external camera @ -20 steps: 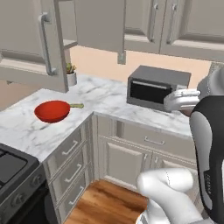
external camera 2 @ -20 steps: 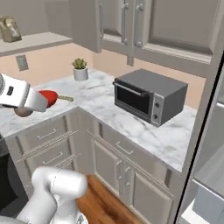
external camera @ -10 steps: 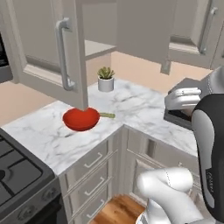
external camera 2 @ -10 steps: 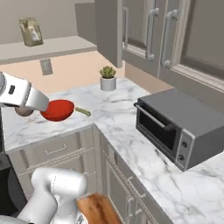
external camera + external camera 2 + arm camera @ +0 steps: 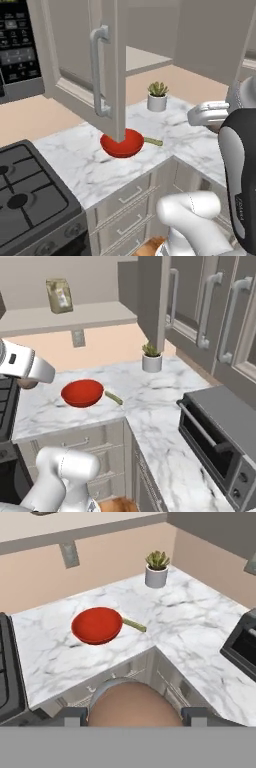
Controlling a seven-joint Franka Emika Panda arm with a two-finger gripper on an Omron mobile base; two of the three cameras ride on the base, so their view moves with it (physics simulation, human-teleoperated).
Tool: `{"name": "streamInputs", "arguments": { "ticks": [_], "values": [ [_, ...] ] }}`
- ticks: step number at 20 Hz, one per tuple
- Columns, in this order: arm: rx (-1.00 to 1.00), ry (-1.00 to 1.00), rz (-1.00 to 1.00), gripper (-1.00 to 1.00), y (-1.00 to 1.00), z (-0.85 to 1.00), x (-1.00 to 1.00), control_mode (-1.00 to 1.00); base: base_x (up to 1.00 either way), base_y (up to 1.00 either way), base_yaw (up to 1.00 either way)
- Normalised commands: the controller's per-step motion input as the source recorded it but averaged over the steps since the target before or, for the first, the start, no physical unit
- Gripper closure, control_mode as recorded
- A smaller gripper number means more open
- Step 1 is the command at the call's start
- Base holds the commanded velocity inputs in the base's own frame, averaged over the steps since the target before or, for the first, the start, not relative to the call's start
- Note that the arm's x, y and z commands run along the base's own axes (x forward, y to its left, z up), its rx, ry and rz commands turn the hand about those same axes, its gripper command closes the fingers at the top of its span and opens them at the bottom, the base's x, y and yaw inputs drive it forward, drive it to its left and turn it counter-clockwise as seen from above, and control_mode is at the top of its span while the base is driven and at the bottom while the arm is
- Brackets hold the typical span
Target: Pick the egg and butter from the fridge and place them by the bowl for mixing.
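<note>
My gripper (image 5: pixel 134 717) is shut on the egg (image 5: pixel 132 704), a tan-brown oval that sits between the two fingertips (image 5: pixel 70 717) in the hand view. In the right base view the egg (image 5: pixel 27 384) peeks out under the white hand, left of the bowl and above the counter. The red bowl (image 5: pixel 97 625) (image 5: pixel 82 393) (image 5: pixel 122 145) rests on the marble counter (image 5: pixel 190 642). The butter (image 5: pixel 134 625) (image 5: pixel 113 398) (image 5: pixel 152 142), a slim olive-yellow stick, lies against the bowl's right side. The fridge is out of view.
An open cabinet door (image 5: pixel 105 75) hangs in front of the bowl in the left base view. A white plant pot (image 5: pixel 156 576) (image 5: pixel 151 362) stands at the counter's back. A black stove (image 5: pixel 30 200) lies left; a grey toaster oven (image 5: pixel 220 431) sits right.
The whole picture has shifted as the base drove: bowl, butter and stove come nearer and the toaster oven slides off to the right. The gripper keeps its hold on the egg.
</note>
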Motion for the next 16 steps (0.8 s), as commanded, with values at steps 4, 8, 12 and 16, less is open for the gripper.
{"name": "streamInputs", "arguments": {
  "ticks": [4,8,12,16],
  "values": [
    [0.00,0.00,0.00,1.00,0.00,0.00,0.00,1.00,0.47,-0.46,0.28],
    [0.00,0.00,0.00,1.00,0.00,0.00,0.00,1.00,0.46,-0.43,0.27],
    [0.00,0.00,0.00,1.00,0.00,0.00,0.00,1.00,0.41,-0.20,0.32],
    [0.00,0.00,0.00,1.00,0.00,0.00,0.00,1.00,0.43,-0.19,0.34]
  ]
}}
